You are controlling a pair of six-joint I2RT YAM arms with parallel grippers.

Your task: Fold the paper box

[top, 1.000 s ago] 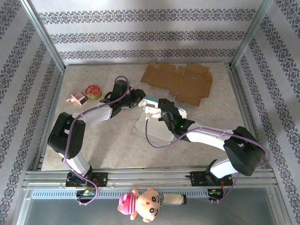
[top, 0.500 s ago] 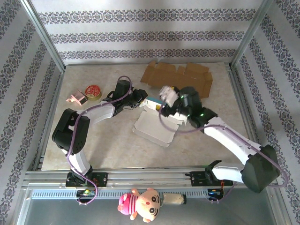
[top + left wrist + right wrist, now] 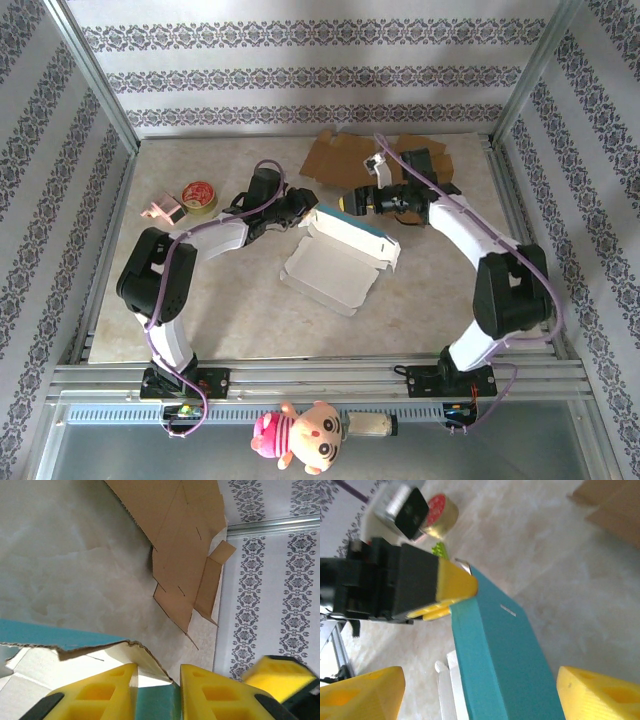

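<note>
left gripper (image 3: 159,682) clamped on teal wall of paper box (image 3: 335,262), right gripper (image 3: 480,692) jaws wide apart facing that wall, flat cardboard (image 3: 390,178) behind

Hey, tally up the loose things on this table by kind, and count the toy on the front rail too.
Teal-and-white paper box: 1
Flat brown cardboard pile: 1
Red-and-gold tape roll: 1
Small pink object: 1
Pink plush doll: 1
Total: 5
</note>
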